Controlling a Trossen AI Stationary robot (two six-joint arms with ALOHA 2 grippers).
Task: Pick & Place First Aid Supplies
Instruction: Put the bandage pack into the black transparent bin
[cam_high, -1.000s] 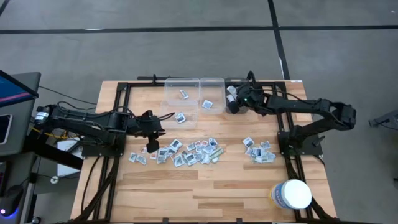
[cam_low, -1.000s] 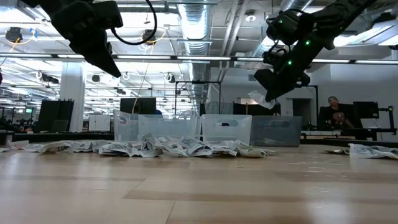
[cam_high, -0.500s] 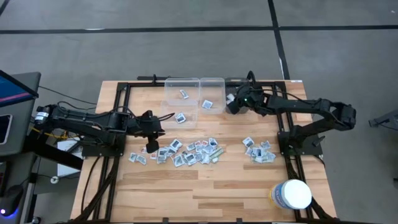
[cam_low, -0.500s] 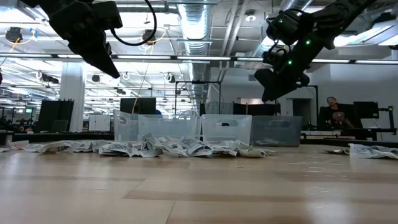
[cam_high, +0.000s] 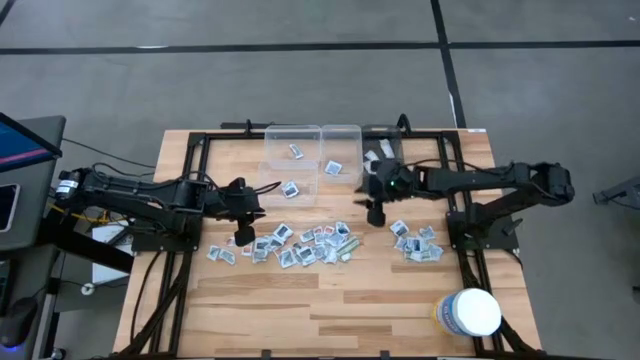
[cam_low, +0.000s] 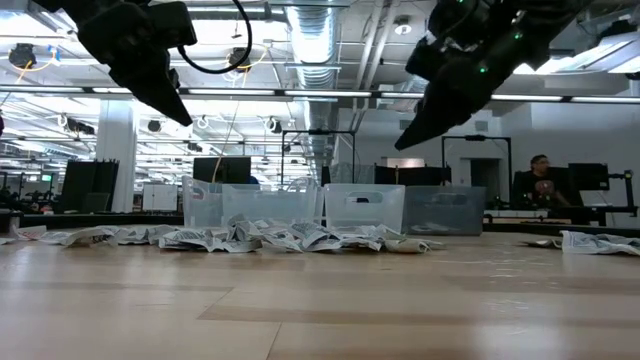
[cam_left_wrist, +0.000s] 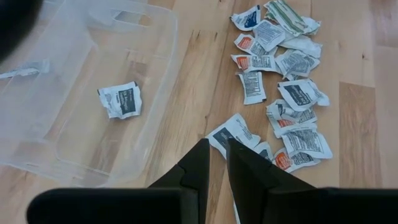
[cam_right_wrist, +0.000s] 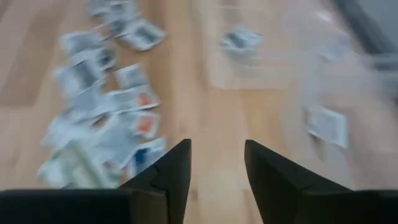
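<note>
Hovering with fingers apart and empty, the right gripper (cam_high: 376, 214) hangs between the packet pile (cam_high: 300, 245) and the smaller packet cluster (cam_high: 416, 242); the left gripper (cam_high: 246, 236) waits, fingers nearly together, empty.

No legible text, brand, number or sign found in any view. The packets (cam_left_wrist: 292, 99) at the right of the left wrist frame carry dark and reddish print, too small to read. The tub (cam_high: 468, 313), lower right of the high frame, shows an unreadable label.
</note>
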